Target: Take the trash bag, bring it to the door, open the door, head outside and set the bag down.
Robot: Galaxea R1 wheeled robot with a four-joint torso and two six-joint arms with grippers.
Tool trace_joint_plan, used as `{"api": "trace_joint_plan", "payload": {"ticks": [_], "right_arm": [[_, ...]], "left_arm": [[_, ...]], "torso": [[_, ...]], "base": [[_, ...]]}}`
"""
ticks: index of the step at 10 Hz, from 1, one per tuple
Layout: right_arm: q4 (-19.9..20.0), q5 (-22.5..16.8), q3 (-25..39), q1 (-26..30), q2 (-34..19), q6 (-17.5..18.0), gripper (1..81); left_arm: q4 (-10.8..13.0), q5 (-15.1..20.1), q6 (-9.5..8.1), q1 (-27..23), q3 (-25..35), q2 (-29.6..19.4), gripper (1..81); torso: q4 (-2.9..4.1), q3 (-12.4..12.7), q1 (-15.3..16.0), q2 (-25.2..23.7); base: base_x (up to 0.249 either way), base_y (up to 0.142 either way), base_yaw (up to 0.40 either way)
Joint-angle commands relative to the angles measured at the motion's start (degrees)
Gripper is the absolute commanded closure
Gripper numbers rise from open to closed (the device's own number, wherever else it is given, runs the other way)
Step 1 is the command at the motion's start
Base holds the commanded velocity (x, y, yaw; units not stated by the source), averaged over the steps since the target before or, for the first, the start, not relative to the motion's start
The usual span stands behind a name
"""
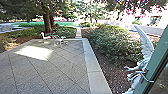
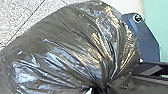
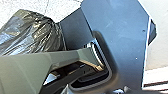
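The trash bag (image 2: 72, 47) is dark, shiny and full, and it lies in view over the speckled paving of what looks like the patio (image 1: 50, 67). Its plastic comes together in many tight folds at the neck, and there the left gripper (image 2: 98, 90) is closed on it. I cannot tell if the bottom of the bag touches the patio. For the right gripper, I cannot tell if it is open or closed. Near the bag, above the patio, is a dark blue plate (image 3: 120, 35) of the robot.

The patio has thin diagonal joint lines, and one bright patch of sun (image 1: 35, 52) lies on it. A pale stone curb (image 1: 93, 67) makes the right border of the patio. Just outside this curb is a strip of brown mulch (image 1: 110, 71) with a large leafy shrub (image 1: 112, 41). At the far side of the patio stand a red and white chair (image 1: 45, 37) and a piece of light furniture (image 1: 60, 41), which is too blurred to name. Behind the patio there is a thick tree trunk (image 1: 47, 21), and a narrow path (image 1: 78, 33) goes away from its far corner. To the right of the patio, past the mulch, is a green door frame (image 1: 150, 72) with a metal handle (image 1: 147, 79).
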Motion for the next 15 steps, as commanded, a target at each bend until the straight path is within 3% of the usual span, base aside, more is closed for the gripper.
{"api": "trace_joint_plan", "payload": {"ticks": [1,12,15], "right_arm": [[-0.82,-3.21,0.53,1.19,0.93,-0.31,1.0],[-0.91,-3.39,0.79,1.19,0.93,-0.31,1.0],[-0.82,-3.39,0.62,1.19,0.93,-0.31,1.0]], "left_arm": [[0.35,3.32,0.23,-1.82,0.13,0.25,81.1],[0.44,3.32,0.23,-1.82,0.13,0.25,81.1],[0.26,3.32,0.23,-1.73,0.13,0.25,81.1]], "torso": [[0.00,0.00,0.00,0.00],[0.00,0.02,-0.11,-0.06],[0.00,0.00,-0.06,-0.02]], "base": [[0.125,0.000,0.000],[0.125,0.000,0.000],[0.027,0.000,0.000]]}}
